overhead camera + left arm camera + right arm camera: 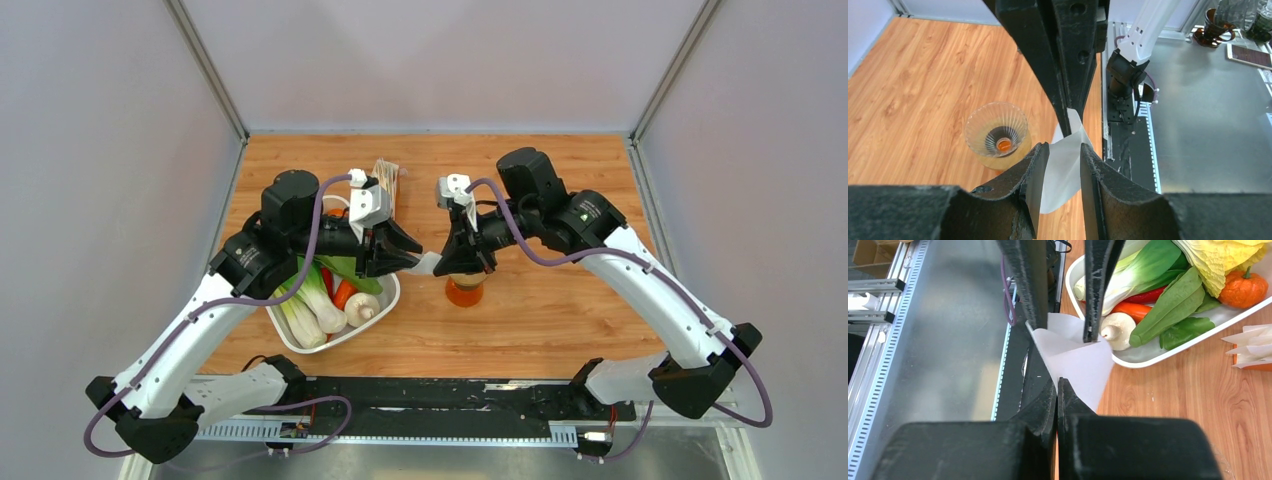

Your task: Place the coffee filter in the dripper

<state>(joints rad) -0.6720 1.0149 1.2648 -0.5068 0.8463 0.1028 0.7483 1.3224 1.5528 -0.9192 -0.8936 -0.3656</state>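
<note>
The coffee filter (430, 263), a thin white paper cone, hangs in the air between both grippers, just left of the dripper. In the left wrist view the coffee filter (1063, 165) spans the gap between my left gripper's (1064, 150) half-closed pads and touches both. My right gripper (1057, 382) is shut flat on the coffee filter's (1078, 365) lower edge. The dripper (996, 131), clear and ribbed with a tan ring collar, stands upright and empty on an orange glass vessel (464, 292). From above, my right gripper (450, 258) covers most of it.
A white tray (385, 300) of vegetables lies under the left arm, its rim (1148, 360) close to the filter. A wrapped bundle of filter papers (387, 178) stands behind the tray. The table's near edge and a metal ledge (1208, 125) run below the grippers.
</note>
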